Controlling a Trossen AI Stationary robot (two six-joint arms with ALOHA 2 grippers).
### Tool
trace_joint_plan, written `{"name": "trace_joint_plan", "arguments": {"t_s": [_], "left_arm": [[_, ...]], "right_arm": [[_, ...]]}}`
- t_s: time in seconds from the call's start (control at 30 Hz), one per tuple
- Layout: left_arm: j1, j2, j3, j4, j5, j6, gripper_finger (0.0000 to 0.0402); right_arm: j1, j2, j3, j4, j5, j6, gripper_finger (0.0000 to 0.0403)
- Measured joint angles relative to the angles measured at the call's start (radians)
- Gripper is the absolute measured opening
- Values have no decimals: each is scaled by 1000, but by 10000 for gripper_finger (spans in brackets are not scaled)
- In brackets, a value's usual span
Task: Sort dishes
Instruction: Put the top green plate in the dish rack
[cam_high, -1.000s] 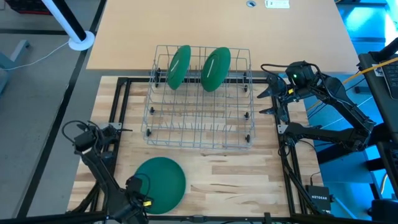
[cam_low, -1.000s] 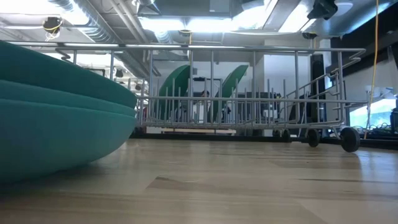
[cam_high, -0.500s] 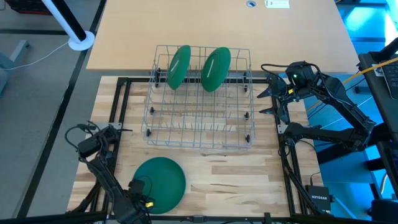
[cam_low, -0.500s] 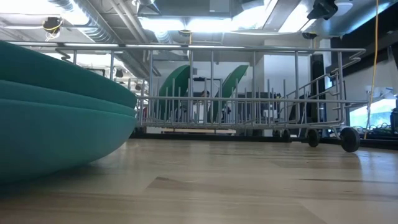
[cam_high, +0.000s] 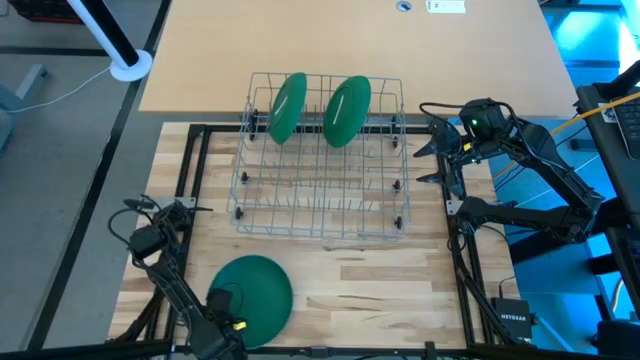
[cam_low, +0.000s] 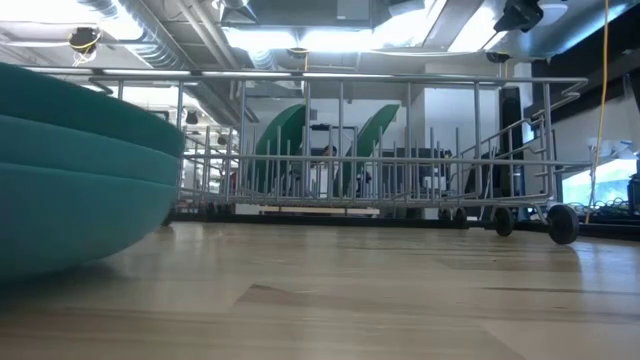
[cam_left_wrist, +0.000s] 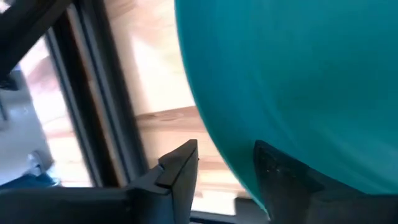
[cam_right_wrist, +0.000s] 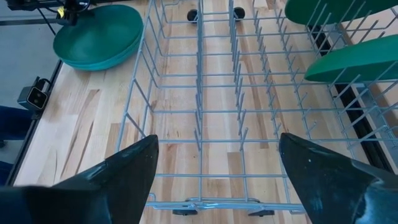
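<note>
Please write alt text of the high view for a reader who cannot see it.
Two green plates stand upright in a wire rack, while the left pincer reaches the edge of a plate stack on the wooden table. The right pincer waits open beside the rack.

Two plates (cam_high: 318, 107) upright in the rack's (cam_high: 320, 190) far end, stacked plates (cam_high: 250, 298) before it (table's near-left corner)

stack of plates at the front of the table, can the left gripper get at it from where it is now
Probably yes: the left gripper is already at the stack of plates, its fingers closing around the rim.
</note>
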Motion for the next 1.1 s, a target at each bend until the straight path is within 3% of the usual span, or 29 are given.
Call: {"name": "trace_joint_plan", "arguments": {"t_s": [0.27, 0.53, 0.73, 0.8, 0.97, 1.1], "left_arm": [[-3, -1, 0, -7, 6, 12, 84], [-3, -2, 0, -3, 6, 13, 67], [-3, -2, 0, 2, 6, 15, 69], [-3, -2, 0, 3, 6, 16, 69], [-2, -2, 0, 3, 6, 27, 70], [-2, -3, 0, 3, 5, 36, 70]], "right_arm": [[0, 0, 0, 2, 14, 0, 340], [0, 0, -112, 26, 12, 86, 340], [44, -4, -273, 209, -187, 193, 340], [88, -4, -289, 307, -207, 251, 340], [197, -7, -255, 537, -147, 339, 340], [336, 1, -229, 627, -31, 409, 340]]}}
